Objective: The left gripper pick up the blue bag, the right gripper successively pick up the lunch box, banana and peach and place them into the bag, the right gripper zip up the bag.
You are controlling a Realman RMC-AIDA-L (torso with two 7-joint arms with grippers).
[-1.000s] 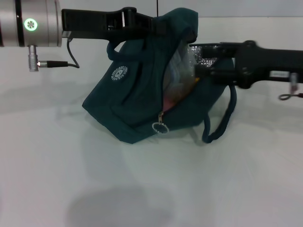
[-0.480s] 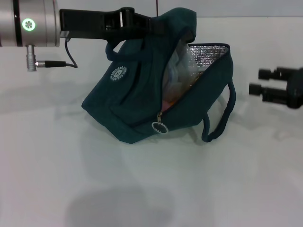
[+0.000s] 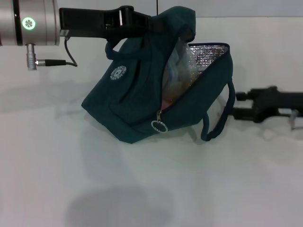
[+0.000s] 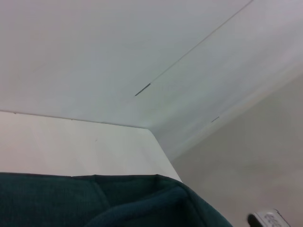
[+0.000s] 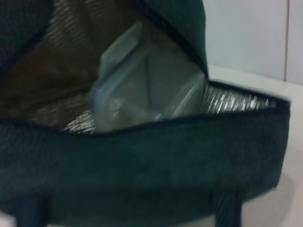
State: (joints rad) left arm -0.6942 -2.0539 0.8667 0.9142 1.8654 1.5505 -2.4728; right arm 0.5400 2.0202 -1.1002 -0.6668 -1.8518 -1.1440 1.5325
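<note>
- blue bag: dark teal fabric, white round logo, silver quilted lining
- lunch box: clear plastic
- left gripper: black, green light
- right gripper: black

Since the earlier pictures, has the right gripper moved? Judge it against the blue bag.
Yes. The right gripper has pulled out of the blue bag mouth, swung away to the right, and now sits lower, beside the bag's loop handle.

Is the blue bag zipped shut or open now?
Open: the blue bag gapes, showing silver lining and the lunch box; its zipper pull sits low.
</note>
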